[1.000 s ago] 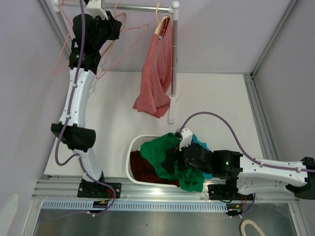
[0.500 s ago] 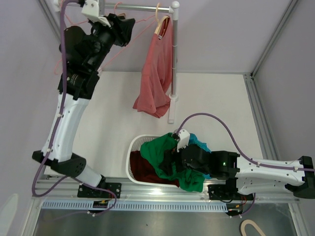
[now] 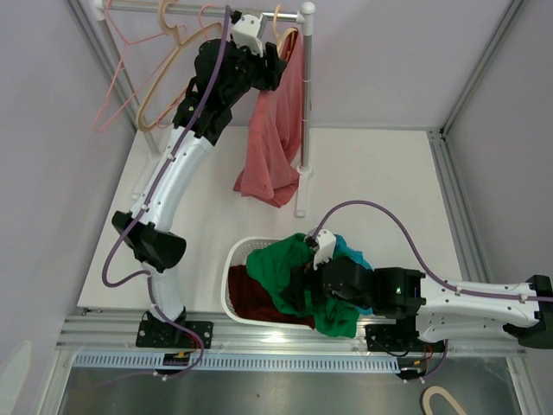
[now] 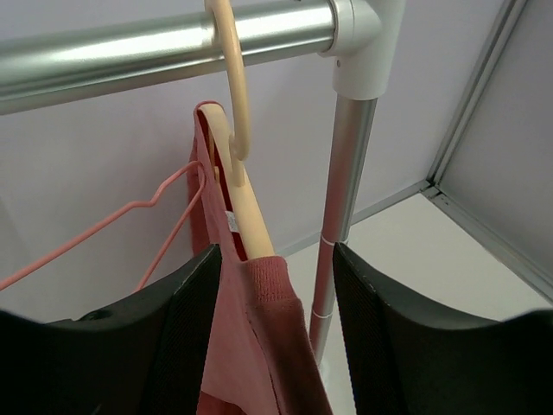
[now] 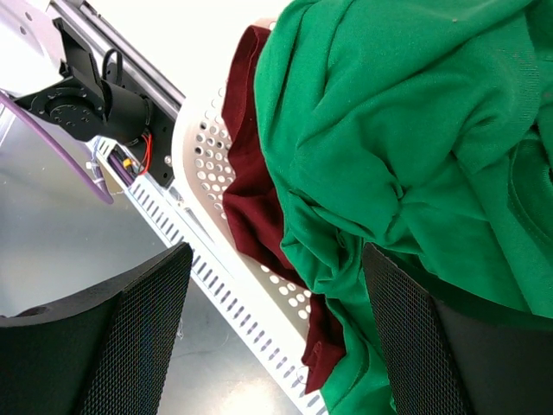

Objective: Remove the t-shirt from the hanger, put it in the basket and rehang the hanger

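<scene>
A salmon-pink t-shirt [image 3: 272,130] hangs from a cream hanger [image 3: 281,39] at the right end of the rail. In the left wrist view the hanger [image 4: 246,207] slopes down into the shirt's ribbed collar [image 4: 268,285]. My left gripper [image 3: 273,62] is up at the rail, open, with its jaws either side of the shirt's shoulder [image 4: 276,255] and not closed on it. My right gripper [image 3: 304,278] hovers open low over the laundry basket [image 3: 235,259], holding nothing [image 5: 276,259].
The basket [image 5: 203,147] holds a green garment [image 5: 389,112] and a dark red one [image 5: 251,207]. The metal rail [image 4: 130,47] joins a silver upright post [image 3: 305,104]. Empty pink and tan hangers [image 3: 151,82] hang at the rail's left. The table's metal front edge [image 3: 259,359] lies just beyond the basket.
My left arm has swung right along the rail, from the empty hangers to the t-shirt, and its jaws have widened. The right arm has barely moved.
</scene>
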Controlling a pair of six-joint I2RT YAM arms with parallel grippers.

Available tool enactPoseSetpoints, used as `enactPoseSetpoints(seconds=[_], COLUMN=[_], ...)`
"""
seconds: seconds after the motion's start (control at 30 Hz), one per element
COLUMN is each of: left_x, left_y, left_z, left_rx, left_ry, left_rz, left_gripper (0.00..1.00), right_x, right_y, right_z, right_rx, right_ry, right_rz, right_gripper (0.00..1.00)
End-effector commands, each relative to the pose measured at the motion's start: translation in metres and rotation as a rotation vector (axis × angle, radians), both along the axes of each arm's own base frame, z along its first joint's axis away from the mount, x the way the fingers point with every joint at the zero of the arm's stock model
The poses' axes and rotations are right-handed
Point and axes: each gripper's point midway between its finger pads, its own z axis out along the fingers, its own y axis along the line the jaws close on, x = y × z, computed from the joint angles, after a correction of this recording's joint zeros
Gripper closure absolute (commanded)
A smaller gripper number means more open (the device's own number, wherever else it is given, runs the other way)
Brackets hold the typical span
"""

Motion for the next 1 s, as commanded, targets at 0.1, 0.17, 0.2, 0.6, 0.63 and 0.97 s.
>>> enactPoseSetpoints(seconds=[0.1, 0.17, 0.2, 0.6, 0.63, 0.97], left_x=[-0.007, -0.004, 0.001, 0.027, 0.029, 0.048], left_y=[0.013, 0.013, 0.012, -0.003, -0.004, -0.005], left_z=[0.06, 0.063, 0.064, 0.063, 0.063, 0.065], left_rx=[-0.053, -0.043, -0.05, -0.081, -0.084, -0.089], left_ry=[-0.176, -0.201, -0.216, -0.292, -0.296, -0.394], left_rz=[0.1, 0.129, 0.158, 0.185, 0.186, 0.235], left_gripper=[0.41, 0.42, 0.42, 0.46, 0.47, 0.52], right_x=[0.003, 0.003, 0.003, 0.005, 0.005, 0.006], right_y=[-0.003, -0.005, -0.005, -0.015, -0.017, -0.023], right_z=[0.009, 0.01, 0.01, 0.008, 0.009, 0.009], right_rx=[0.051, 0.056, 0.058, 0.063, 0.065, 0.074], right_ry=[-0.009, -0.01, -0.01, -0.009, -0.009, -0.002], right_rz=[-0.039, -0.042, -0.044, -0.07, -0.072, -0.09], right_gripper=[0.16, 0.16, 0.16, 0.15, 0.15, 0.15])
